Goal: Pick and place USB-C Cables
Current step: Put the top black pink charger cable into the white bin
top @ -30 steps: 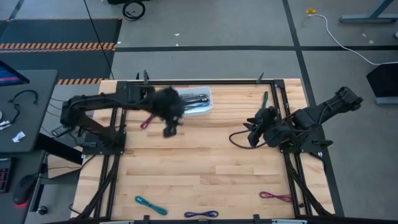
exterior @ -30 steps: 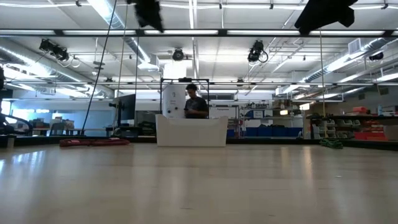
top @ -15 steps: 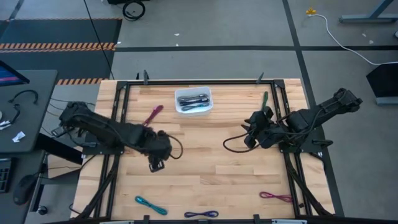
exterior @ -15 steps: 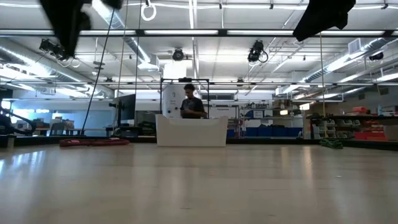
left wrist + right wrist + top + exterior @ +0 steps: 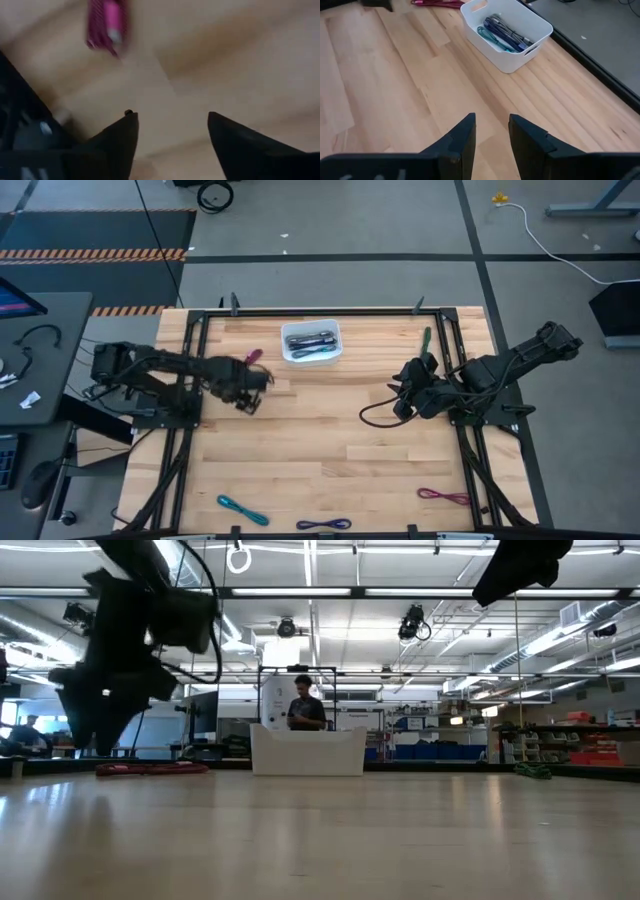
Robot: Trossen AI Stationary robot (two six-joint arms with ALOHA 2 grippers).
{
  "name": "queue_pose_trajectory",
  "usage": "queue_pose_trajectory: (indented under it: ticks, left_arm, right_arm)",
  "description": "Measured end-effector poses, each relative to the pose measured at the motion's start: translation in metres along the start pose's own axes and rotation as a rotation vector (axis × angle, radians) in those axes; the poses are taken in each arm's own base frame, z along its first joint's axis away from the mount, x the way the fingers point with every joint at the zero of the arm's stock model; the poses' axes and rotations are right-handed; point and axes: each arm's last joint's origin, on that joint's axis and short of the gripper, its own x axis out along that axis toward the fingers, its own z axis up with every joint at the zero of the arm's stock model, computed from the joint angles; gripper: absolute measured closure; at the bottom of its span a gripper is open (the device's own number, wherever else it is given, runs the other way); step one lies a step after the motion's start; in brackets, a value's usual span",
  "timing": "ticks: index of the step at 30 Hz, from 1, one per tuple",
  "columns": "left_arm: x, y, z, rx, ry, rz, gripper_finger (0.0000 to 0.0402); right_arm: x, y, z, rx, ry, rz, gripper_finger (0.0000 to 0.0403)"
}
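A magenta USB-C cable [image 5: 251, 356] lies flat near the table's far-left, partly hidden by my left arm; in the left wrist view it [image 5: 105, 25] shows blurred ahead of the fingers. My left gripper [image 5: 256, 386] [image 5: 170, 132] hovers open just near of it and touches nothing. My right gripper [image 5: 401, 396] [image 5: 492, 130] waits at the table's right with a narrow gap between its fingers, holding nothing. Other cables lie flat: green [image 5: 426, 337], magenta [image 5: 443, 496], teal [image 5: 242, 509], purple [image 5: 323, 525].
A white bin [image 5: 311, 342] [image 5: 506, 35] at the far middle holds several cables. Black frame rails [image 5: 190, 430] run along the table's left and right sides. Bare wood [image 5: 320, 440] spans the middle. A person [image 5: 305, 708] stands far behind the table.
My left gripper left the bin, swung out toward the near-left middle of the table, then came back toward the far-left and dropped lower beside the magenta cable. The right arm and the cables have stayed put.
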Motion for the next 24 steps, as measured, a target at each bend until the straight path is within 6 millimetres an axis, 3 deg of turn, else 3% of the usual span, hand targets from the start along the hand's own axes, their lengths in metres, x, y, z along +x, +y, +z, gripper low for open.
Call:
queue_pose_trajectory:
  ticks: [5,13,20,24]
  left_arm:
    - [0.004,0.03,0.036,-0.079,-0.034,0.012,0.0119]
    - [0.013,0.066,0.082,-0.104,-0.126,-0.068,0.0124]
    - [0.03,0.068,0.1,-0.054,-0.13,-0.096,0.0145]
    - [0.039,0.065,0.102,-0.012,-0.091,-0.082,0.0185]
  right_arm:
    - [0.0,0.002,0.002,0.026,-0.007,0.031,0.0281]
    - [0.0,0.004,0.003,0.081,-0.01,0.044,0.0281]
    - [0.0,0.004,0.004,0.136,-0.015,0.052,0.0281]
    - [0.0,0.005,0.005,0.156,-0.023,0.061,0.0281]
